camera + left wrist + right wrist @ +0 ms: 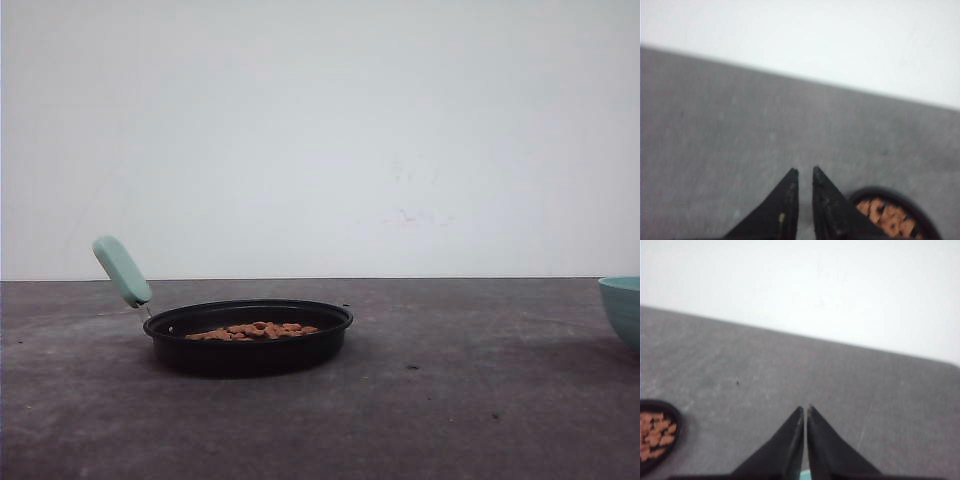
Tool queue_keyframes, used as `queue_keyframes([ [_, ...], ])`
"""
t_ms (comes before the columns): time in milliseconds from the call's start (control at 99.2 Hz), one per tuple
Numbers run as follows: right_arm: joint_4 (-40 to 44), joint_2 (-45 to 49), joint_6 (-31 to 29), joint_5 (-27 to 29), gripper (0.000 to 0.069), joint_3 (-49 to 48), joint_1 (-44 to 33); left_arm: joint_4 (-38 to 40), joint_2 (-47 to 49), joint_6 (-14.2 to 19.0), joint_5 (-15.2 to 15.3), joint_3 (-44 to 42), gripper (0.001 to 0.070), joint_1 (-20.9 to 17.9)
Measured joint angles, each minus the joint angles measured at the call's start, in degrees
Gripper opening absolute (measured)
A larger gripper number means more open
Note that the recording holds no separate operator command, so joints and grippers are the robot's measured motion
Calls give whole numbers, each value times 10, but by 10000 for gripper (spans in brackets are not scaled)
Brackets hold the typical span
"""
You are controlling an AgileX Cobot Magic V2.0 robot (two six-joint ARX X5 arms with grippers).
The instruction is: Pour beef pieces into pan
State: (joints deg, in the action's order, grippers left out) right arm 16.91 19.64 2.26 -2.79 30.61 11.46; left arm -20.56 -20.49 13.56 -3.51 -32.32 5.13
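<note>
Left claw (805,171): 2 black tapered fingers, tips nearly together with a narrow slit between, nothing held, hanging above the counter (715,125). Right claw (805,408): fingers pressed almost tip to tip, empty, likewise raised over the counter surface.

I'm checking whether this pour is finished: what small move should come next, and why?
Probably none beyond holding both arms back. The beef pieces already lie heaped in the pan, which sits flat on the table. The teal bowl stands upright at the right edge. The left gripper and right gripper hold nothing, their fingers nearly together above bare table.
</note>
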Motion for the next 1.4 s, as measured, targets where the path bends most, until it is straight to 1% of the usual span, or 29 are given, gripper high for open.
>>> queue_keyframes([
  [303,-26,-20,4,0,7,0,0,-2,24,2,3,-2,25,0],
  [827,-29,-29,5,1,7,0,0,-2,24,2,3,-2,25,0],
  [908,-6,-44,3,26,7,0,0,-2,24,2,3,-2,25,0],
  [1029,74,-74,-8,86,7,-3,-7,-2,24,2,3,-2,25,0],
  [1109,93,-102,-10,109,7,-33,-24,-2,24,2,3,-2,25,0],
  [1200,69,-139,-13,110,7,-91,-44,-2,24,2,3,-2,25,0],
  [1331,4,-196,-39,68,7,-190,-64,-2,24,2,3,-2,25,0],
  [1402,0,-193,-58,43,7,-224,-72,-2,24,2,3,-2,25,0],
])
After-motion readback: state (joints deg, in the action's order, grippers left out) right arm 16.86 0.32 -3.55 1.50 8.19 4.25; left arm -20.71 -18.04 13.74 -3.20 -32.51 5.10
